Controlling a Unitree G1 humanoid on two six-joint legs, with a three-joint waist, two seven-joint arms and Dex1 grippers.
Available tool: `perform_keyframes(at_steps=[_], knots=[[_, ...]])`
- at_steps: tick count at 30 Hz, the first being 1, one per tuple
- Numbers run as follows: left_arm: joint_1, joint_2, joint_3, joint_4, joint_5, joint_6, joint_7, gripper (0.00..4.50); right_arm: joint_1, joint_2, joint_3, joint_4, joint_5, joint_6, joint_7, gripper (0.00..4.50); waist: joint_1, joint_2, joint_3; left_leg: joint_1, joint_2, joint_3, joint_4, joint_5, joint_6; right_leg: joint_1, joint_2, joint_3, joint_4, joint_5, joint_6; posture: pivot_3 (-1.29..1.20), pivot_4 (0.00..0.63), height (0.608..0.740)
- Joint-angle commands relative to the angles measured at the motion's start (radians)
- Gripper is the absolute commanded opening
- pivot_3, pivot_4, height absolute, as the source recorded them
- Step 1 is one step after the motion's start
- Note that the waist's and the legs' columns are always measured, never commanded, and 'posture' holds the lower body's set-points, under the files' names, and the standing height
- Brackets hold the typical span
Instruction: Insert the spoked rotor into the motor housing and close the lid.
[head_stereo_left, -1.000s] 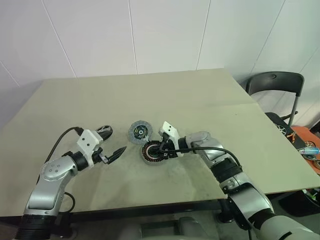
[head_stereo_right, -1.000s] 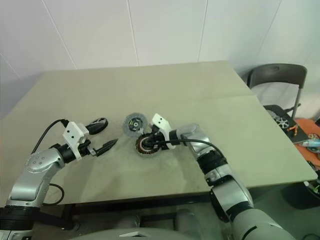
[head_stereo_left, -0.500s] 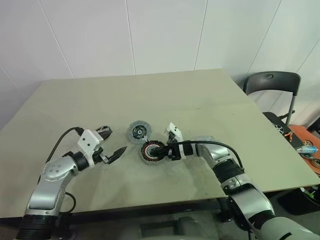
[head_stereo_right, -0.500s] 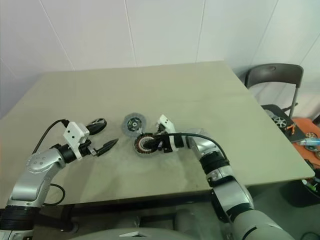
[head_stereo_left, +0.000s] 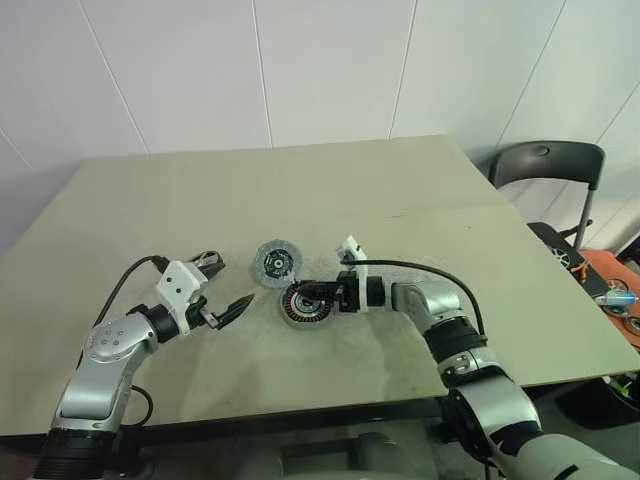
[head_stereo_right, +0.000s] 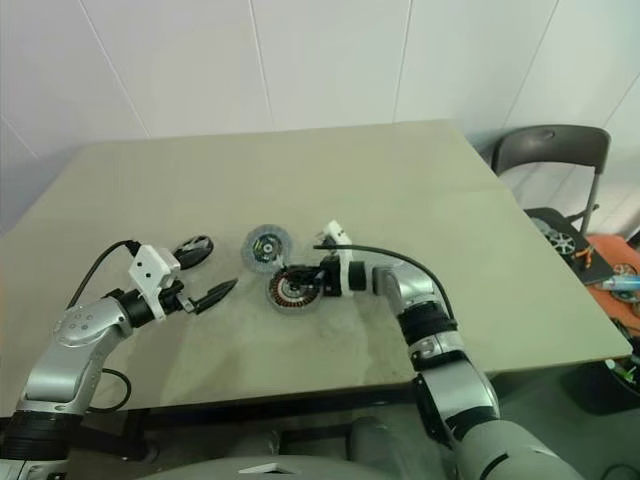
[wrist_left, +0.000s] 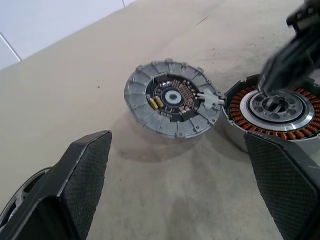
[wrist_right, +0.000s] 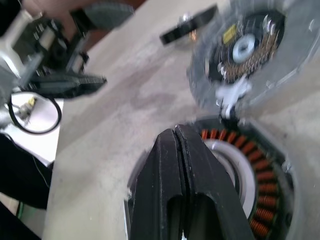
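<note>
— Where is the spoked rotor (head_stereo_left: 304, 303) found?
— On the desk (head_stereo_left: 420, 220), beside the left tool.
— And the motor housing (head_stereo_left: 275, 264)?
— Under the right tool, whose fingers are pressed together; the left tool (head_stereo_left: 226, 287) is spread apart, empty.

one spoked rotor (head_stereo_left: 303, 304), one motor housing (head_stereo_left: 276, 264), one chair (head_stereo_left: 545, 170)
</note>
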Motion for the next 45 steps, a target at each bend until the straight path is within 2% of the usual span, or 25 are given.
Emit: perform_keyframes(at_steps=[1, 5, 12, 17, 23, 29, 33, 40, 42, 45], knots=[[-0.018, 0.002, 0.010, -0.011, 0.002, -0.021, -0.001, 4.50, -0.022, 0.006, -0.004, -0.014, 0.002, -0.011, -0.014, 0.03, 0.000, 0.000, 0.000, 0.000, 0.000, 0.000, 0.000, 0.000, 0.000, 0.000, 0.000, 0.000, 0.000, 0.000, 0.000, 0.00, 0.000, 0.740], [-0.019, 0.002, 0.009, -0.010, 0.003, -0.022, -0.001, 4.50, -0.005, -0.022, 0.102, 0.002, -0.102, -0.058, -0.023, 0.03, 0.000, 0.000, 0.000, -0.001, 0.000, 0.000, 0.000, 0.000, 0.000, -0.001, 0.000, 0.000, 0.000, 0.000, 0.000, 0.00, 0.000, 0.740], [-0.019, 0.002, 0.008, -0.010, 0.003, -0.022, -0.001, 4.50, 0.004, -0.042, 0.196, 0.026, -0.197, -0.104, -0.051, 0.03, 0.000, 0.000, 0.000, 0.003, 0.000, 0.000, 0.001, 0.000, 0.000, 0.003, 0.000, 0.000, 0.000, -0.001, 0.000, 0.00, 0.000, 0.740], [-0.018, 0.003, 0.009, -0.009, 0.003, -0.023, -0.002, 4.50, 0.012, -0.063, 0.244, 0.008, -0.223, -0.100, -0.020, 0.03, 0.000, 0.000, -0.001, 0.006, 0.000, 0.000, 0.002, 0.000, 0.000, 0.007, 0.000, 0.000, 0.000, -0.003, -0.002, 0.00, 0.000, 0.740], [-0.021, 0.005, 0.010, -0.003, 0.004, -0.024, -0.005, 4.50, -0.041, -0.003, 0.097, 0.074, -0.148, -0.130, -0.114, 0.03, -0.003, -0.001, -0.001, 0.007, 0.000, 0.000, 0.002, 0.000, 0.000, 0.008, 0.000, 0.000, 0.000, -0.003, -0.002, 0.00, 0.000, 0.740], [-0.030, 0.005, 0.007, -0.002, 0.006, -0.022, -0.006, 4.50, -0.067, -0.022, 0.129, 0.177, -0.238, -0.200, -0.192, 0.03, -0.002, 0.000, -0.001, 0.009, 0.000, -0.001, 0.003, 0.000, 0.000, 0.009, 0.001, 0.000, 0.000, -0.001, -0.005, 0.00, 0.000, 0.740], [-0.034, 0.005, 0.003, -0.009, 0.006, -0.015, -0.005, 4.50, -0.085, -0.020, 0.116, 0.206, -0.227, -0.221, -0.198, 0.03, -0.002, 0.001, 0.001, 0.021, 0.000, -0.001, 0.003, -0.002, -0.003, 0.016, -0.001, 0.000, -0.001, -0.002, -0.005, 0.00, 0.000, 0.740], [-0.038, 0.008, 0.003, -0.024, 0.002, 0.001, -0.005, 4.50, -0.088, -0.011, 0.070, 0.178, -0.182, -0.242, -0.160, 0.03, -0.003, 0.000, 0.000, 0.013, -0.001, -0.001, 0.002, 0.000, -0.001, 0.016, -0.003, -0.002, -0.011, -0.002, -0.004, 0.00, 0.000, 0.740], [-0.040, 0.009, 0.003, -0.023, 0.002, 0.002, -0.006, 4.50, -0.084, -0.019, 0.080, 0.160, -0.185, -0.227, -0.128, 0.03, -0.002, -0.001, -0.001, 0.002, -0.001, -0.001, -0.002, 0.000, 0.000, 0.006, -0.003, -0.002, -0.013, 0.005, -0.002, 0.00, 0.000, 0.740], [-0.044, 0.009, 0.004, -0.022, 0.002, 0.004, -0.006, 4.50, -0.072, -0.032, 0.099, 0.143, -0.196, -0.210, -0.090, 0.03, 0.000, -0.001, -0.001, -0.006, 0.000, -0.001, -0.007, 0.000, 0.000, -0.007, -0.003, -0.001, -0.009, 0.006, -0.001, 0.00, 0.000, 0.740]])
